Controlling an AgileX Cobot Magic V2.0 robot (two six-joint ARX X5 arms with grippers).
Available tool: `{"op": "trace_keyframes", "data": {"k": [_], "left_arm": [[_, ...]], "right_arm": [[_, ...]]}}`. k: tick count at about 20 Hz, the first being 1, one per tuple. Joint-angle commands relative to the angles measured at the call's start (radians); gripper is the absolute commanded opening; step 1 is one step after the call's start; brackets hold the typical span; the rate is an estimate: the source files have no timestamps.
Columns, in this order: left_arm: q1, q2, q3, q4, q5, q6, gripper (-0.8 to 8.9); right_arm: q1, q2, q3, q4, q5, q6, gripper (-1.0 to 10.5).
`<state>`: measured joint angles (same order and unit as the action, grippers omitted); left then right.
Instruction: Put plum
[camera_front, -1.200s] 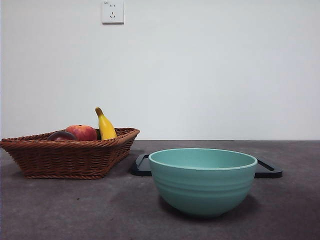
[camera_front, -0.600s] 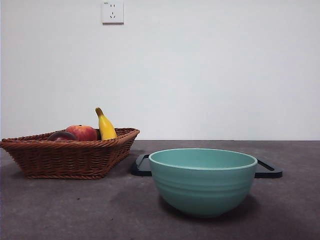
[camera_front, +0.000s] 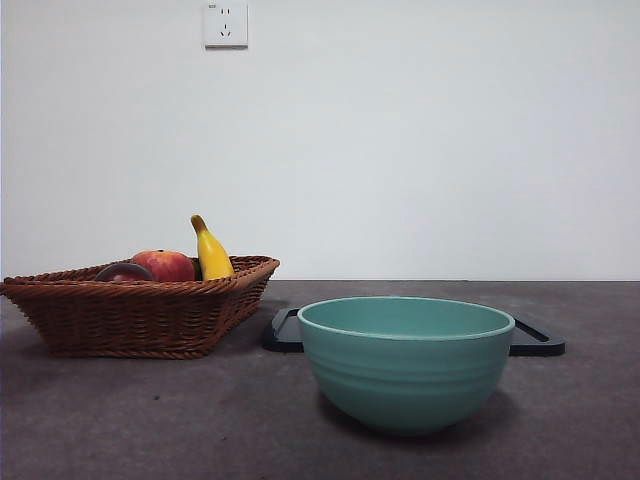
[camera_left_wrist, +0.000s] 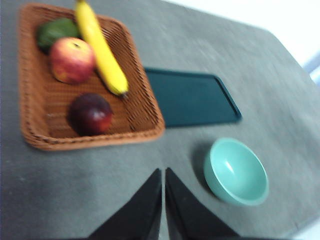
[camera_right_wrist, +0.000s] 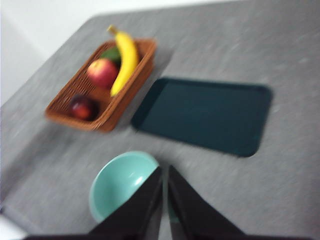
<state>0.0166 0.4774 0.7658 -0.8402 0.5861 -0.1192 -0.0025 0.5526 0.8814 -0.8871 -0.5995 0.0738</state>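
On the grey surface (camera_front: 150, 420) you have four sizes of thing to read, and the basket serves as the landmark. Your dark tray (camera_left_wrist: 190, 97) lies flat just beside the basket, on the side nearest the banana's tip; the front view shows only its black rim behind the bowl. Your wicker basket (camera_front: 140, 315) sits with its corner almost at the tray's edge. Your teal bowl (camera_front: 405, 360) stands upright well apart from the basket, in front of the tray, with nothing showing inside it.

Inside the basket, your banana (camera_left_wrist: 100, 47) lies along the side nearest the tray, one end propped above the rim in the front view. A red-orange fruit (camera_left_wrist: 71, 60) rests against the banana, and a green fruit (camera_left_wrist: 55, 31) sits in the corner beyond that. Your plum (camera_left_wrist: 90, 114) lies on the basket floor, apart from the banana and just beside the red-orange fruit, near the basket wall that faces the bowl; from the front only its dark top (camera_front: 124, 272) shows over the rim.

Your left hand (camera_left_wrist: 163, 172) hangs high over the surface outside the basket, jaws pressed together and holding nothing. Your right hand (camera_right_wrist: 165, 170) hangs high, short of the bowl, far from the basket, jaws likewise together and empty.
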Motion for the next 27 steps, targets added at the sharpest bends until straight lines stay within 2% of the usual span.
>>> {"op": "trace_keyframes", "data": {"k": [1,3,6,10,14,16,21,23,27], "left_arm": [[-0.023,0.037,0.062,-0.052,0.034,0.096,0.09],[-0.055,0.072,0.116,-0.137,0.053,0.145,0.09],[-0.091,0.104,0.169,-0.232,0.076,0.186,0.09],[-0.107,0.108,0.178,-0.253,0.076,0.187,0.09],[-0.106,0.108,0.178,-0.240,0.076,0.186,0.27],[-0.106,0.108,0.178,-0.239,0.076,0.185,1.03],[-0.106,0.108,0.178,-0.241,0.076,0.178,4.07],[-0.106,0.108,0.178,-0.240,0.076,0.178,4.68],[-0.106,0.108,0.178,-0.236,0.074,0.170,4.79]], "right_arm": [[0.025,0.051,0.064,-0.072,-0.015,-0.077,0.1],[0.067,0.097,0.117,-0.164,-0.028,-0.121,0.1],[0.127,0.120,0.146,-0.227,-0.029,-0.147,0.1],[0.181,0.119,0.147,-0.282,-0.029,-0.172,0.1],[0.187,0.119,0.147,-0.281,-0.029,-0.171,0.1],[0.187,0.119,0.147,-0.281,-0.029,-0.171,0.3],[0.187,0.119,0.147,-0.277,-0.027,-0.162,3.9],[0.187,0.119,0.147,-0.274,-0.027,-0.160,4.1],[0.187,0.119,0.147,-0.273,-0.027,-0.160,4.1]]}}
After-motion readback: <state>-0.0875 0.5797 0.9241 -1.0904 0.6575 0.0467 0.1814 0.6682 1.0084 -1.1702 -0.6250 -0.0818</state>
